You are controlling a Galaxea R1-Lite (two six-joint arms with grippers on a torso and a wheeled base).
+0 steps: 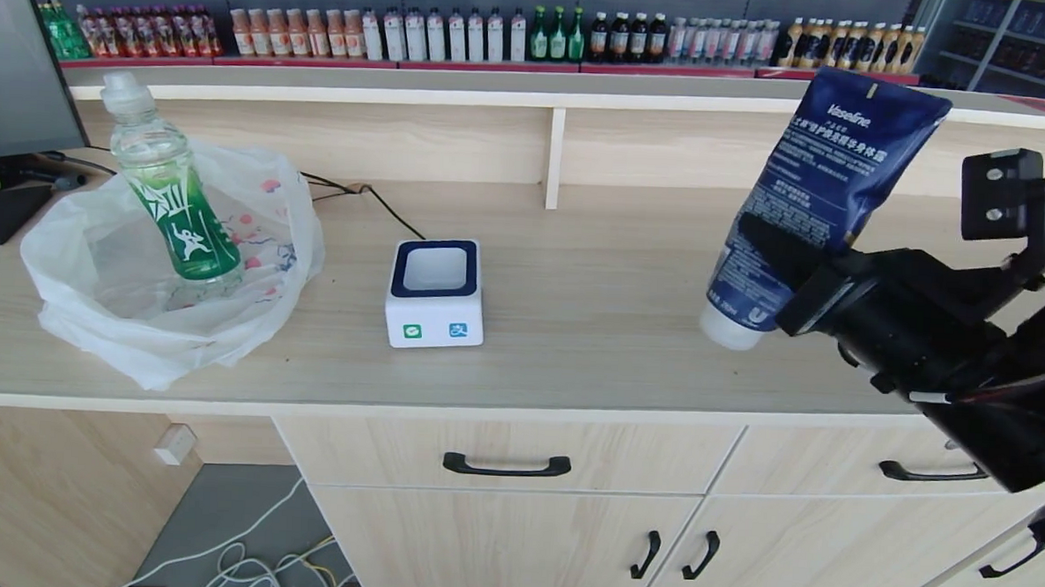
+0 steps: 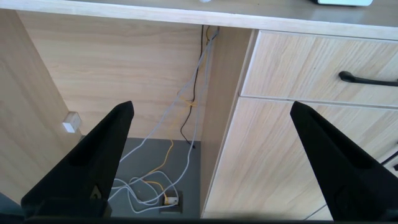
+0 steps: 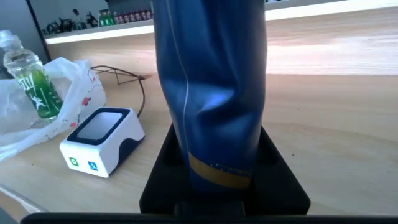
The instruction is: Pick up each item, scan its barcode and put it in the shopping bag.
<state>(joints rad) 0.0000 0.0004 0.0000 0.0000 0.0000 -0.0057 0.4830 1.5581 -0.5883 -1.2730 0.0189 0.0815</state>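
White print is carried on the tube (image 1: pixel 832 166), upper right. Two small square icons, green and blue, are shown on the scanner (image 1: pixel 435 294) front, centre. White marks are seen on the bottle (image 1: pixel 174 199) label, upper left.

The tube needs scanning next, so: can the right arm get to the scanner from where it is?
Probably yes. The right gripper, shut on the blue tube, hangs over the counter, and only bare wood lies between it and the scanner; the shopping bag sits farther left.
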